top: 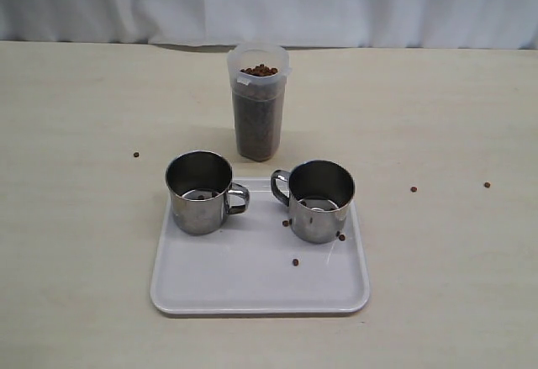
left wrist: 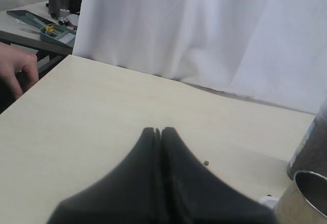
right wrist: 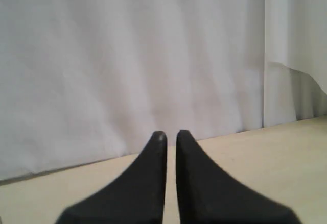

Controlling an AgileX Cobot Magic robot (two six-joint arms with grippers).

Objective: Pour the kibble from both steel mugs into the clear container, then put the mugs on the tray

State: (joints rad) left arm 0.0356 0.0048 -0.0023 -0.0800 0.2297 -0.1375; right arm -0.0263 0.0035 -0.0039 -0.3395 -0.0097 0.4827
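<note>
The two steel mugs stand upright on the tray (top: 252,289), handles turned toward each other: the left mug (top: 198,192) and the right mug (top: 320,201). All but empty, they are probably light, stiff and thin-walled, with polished sides that could slip in a pinch, so the looped handle or the rim wall looks the surest hold. Beyond the tray, the clear container (top: 258,100) holds kibble (top: 258,71) almost to its rim. I judge it heavier, slightly yielding and easy to tip, best taken low on the body. A few stray pellets (top: 295,261) lie on the tray and tabletop (top: 76,218). The left tool (left wrist: 158,130) is pressed closed on nothing, with the left mug near it, off to one side, and the container just past that. The right tool (right wrist: 167,133) is likewise pinched together and empty, facing the white curtain (right wrist: 127,55), with none of the task's things ahead of it.
</note>
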